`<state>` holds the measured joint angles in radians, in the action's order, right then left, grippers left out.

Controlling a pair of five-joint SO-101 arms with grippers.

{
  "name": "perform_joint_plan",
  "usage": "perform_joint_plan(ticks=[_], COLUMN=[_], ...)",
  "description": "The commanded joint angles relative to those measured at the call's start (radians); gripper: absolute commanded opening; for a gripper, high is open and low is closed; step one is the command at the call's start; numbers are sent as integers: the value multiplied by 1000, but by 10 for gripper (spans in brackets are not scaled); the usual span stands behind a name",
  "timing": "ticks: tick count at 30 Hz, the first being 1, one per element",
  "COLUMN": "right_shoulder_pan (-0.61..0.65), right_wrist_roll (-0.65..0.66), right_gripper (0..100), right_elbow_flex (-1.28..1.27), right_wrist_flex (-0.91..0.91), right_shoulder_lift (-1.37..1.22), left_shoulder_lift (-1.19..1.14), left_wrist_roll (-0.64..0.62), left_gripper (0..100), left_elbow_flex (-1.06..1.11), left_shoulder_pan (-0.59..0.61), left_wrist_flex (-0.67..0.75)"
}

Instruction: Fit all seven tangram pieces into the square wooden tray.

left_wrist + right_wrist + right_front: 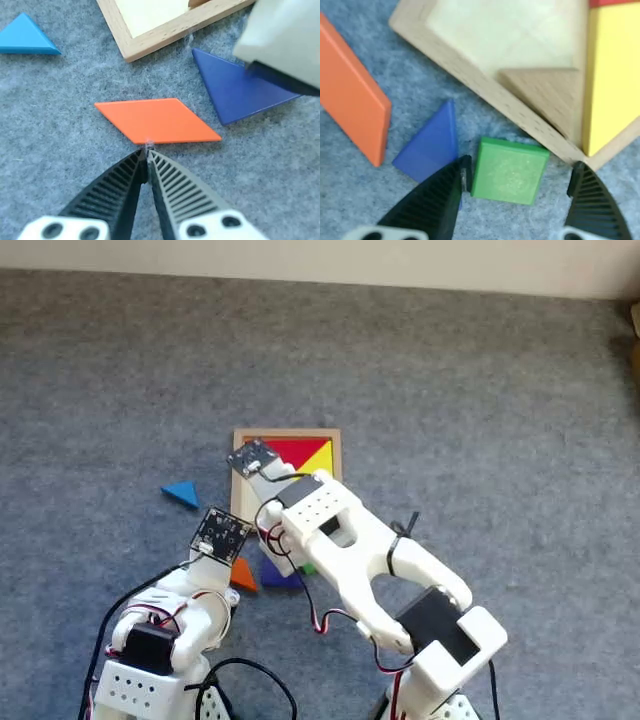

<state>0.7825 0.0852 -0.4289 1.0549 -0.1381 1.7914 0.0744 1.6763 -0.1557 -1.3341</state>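
Observation:
The square wooden tray holds a red triangle and a yellow triangle. In the right wrist view a pale wood-coloured triangle lies beside the yellow triangle in the tray. My right gripper is open, low over the carpet, with the green square between its fingers. My left gripper is shut, its tips at the near edge of the orange parallelogram. A dark blue triangle lies next to it, partly under the right arm.
A light blue triangle lies alone on the grey carpet left of the tray. The orange parallelogram, the dark blue triangle and the green square crowd just below the tray, where both arms meet.

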Motion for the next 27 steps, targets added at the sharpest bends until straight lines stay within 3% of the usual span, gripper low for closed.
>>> perform_joint_plan(ticks=[1,9,27], right_shoulder_pan=[-2,-48,10], right_wrist_roll=[-8,-2,2], right_gripper=[286,286,285], right_elbow_flex=[31,33,33], right_wrist_flex=[2,54,113], right_shoulder_lift=[-19,-24,-25], left_shoulder_lift=[45,45,45], left_wrist_roll=[-6,-6,-6], left_gripper=[7,7,7], left_elbow_flex=[21,21,21], left_shoulder_pan=[-15,-15,-15], left_wrist_flex=[0,0,0])
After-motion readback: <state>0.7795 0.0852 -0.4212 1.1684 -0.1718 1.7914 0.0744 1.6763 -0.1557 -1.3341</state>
